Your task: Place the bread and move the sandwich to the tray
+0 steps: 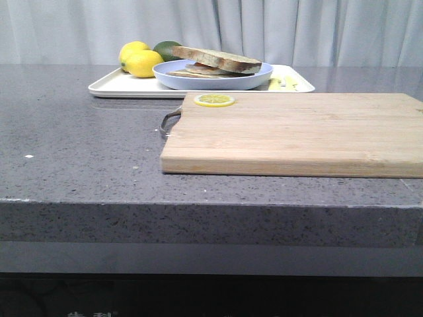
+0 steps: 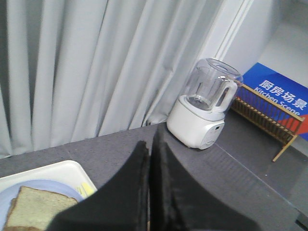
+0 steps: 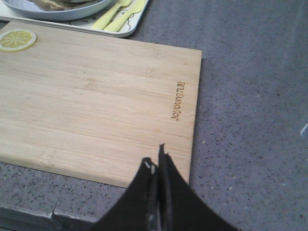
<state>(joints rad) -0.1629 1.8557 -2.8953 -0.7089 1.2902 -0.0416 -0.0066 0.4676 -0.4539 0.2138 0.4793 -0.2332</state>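
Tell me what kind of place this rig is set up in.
Most likely a mock kitchen. A grey stone-look counter holds a cutting board and a tray of food, a blender stands by the curtain, and a blue sign reads "Kitchen Scene".

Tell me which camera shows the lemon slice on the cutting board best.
The right wrist view: the lemon slice is seen from above, its segments clear. The front view shows it edge-on, as a flat yellow oval. The left wrist view misses it.
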